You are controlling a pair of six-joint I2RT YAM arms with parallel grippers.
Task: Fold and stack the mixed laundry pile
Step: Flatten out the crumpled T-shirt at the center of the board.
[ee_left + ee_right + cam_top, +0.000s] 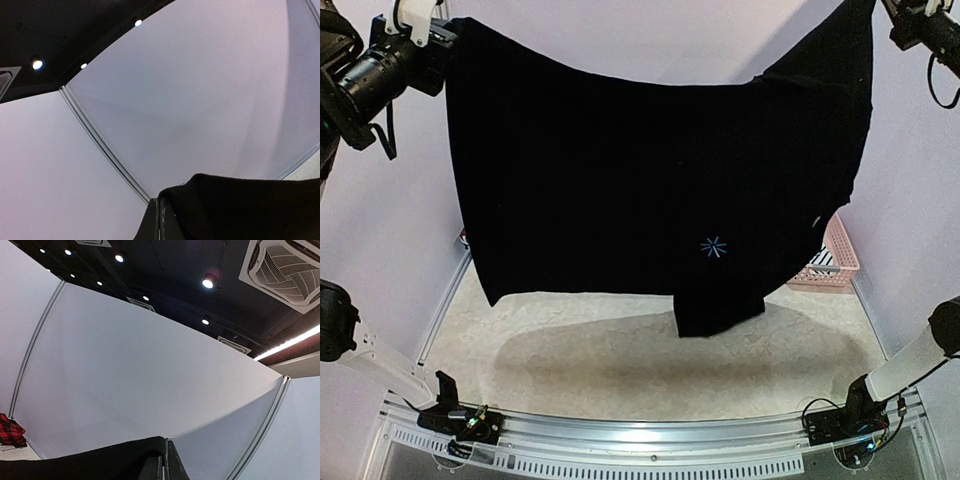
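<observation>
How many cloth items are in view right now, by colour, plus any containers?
black T-shirt: 1, hanging spread above the table
black-and-white striped cloth: 1, in the basket
red-and-black plaid cloth: 1, clear only in the right wrist view
pink perforated basket: 1
Total: 4

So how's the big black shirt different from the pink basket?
The black shirt is dark and floppy; the pink basket is bright, stiff-looking, full of holes. The shirt hangs in the air, spread wide; the basket sits on the table, partly hidden behind it.
</observation>
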